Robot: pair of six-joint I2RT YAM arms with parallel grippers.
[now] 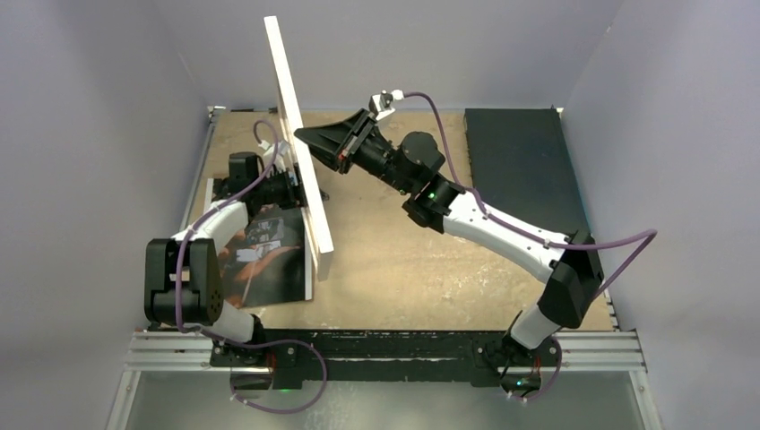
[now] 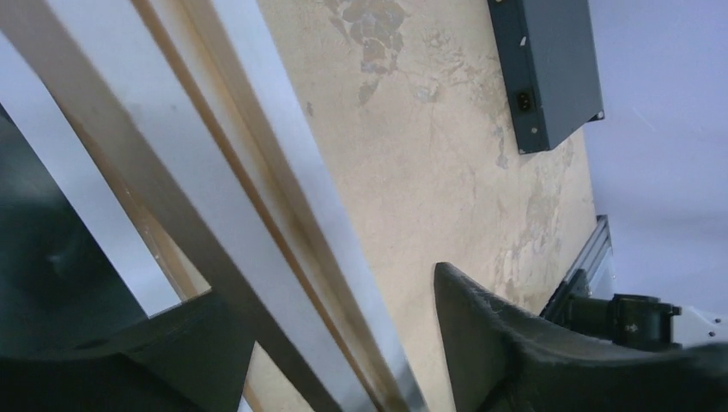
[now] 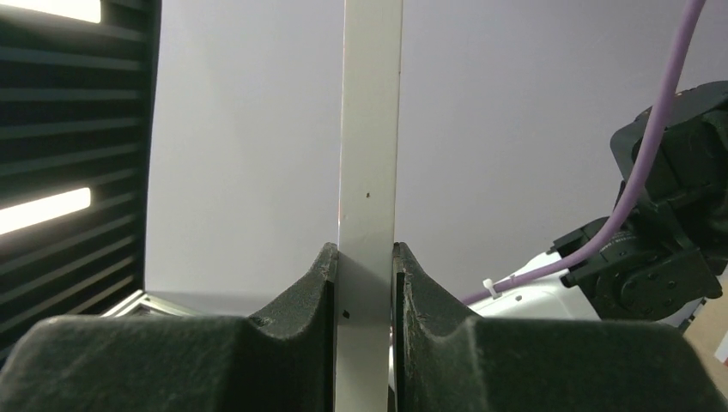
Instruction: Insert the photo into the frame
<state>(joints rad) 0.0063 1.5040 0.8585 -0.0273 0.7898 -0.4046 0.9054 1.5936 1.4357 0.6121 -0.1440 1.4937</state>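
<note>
The frame (image 1: pixel 296 134) stands on edge, tilted, left of the table's middle; its pale edge faces the top camera. My right gripper (image 1: pixel 315 145) is shut on the frame's upper rail, and the right wrist view shows the pale rail (image 3: pixel 371 129) pinched between both fingers (image 3: pixel 367 266). My left gripper (image 1: pixel 291 184) sits at the frame's other side. In the left wrist view its jaws (image 2: pixel 335 343) stand wide apart with the frame's rails (image 2: pixel 283 223) passing between them and a gap beside the right finger (image 2: pixel 498 343). The photo (image 1: pixel 269 260), dark with orange-brown patches, lies flat on the table under the left arm.
A black rectangular box (image 1: pixel 520 166) lies flat at the back right, also seen in the left wrist view (image 2: pixel 549 69). The tabletop (image 1: pixel 403 260) is a worn tan board. Purple walls close in the sides and back. A metal rail (image 1: pixel 385 351) runs along the near edge.
</note>
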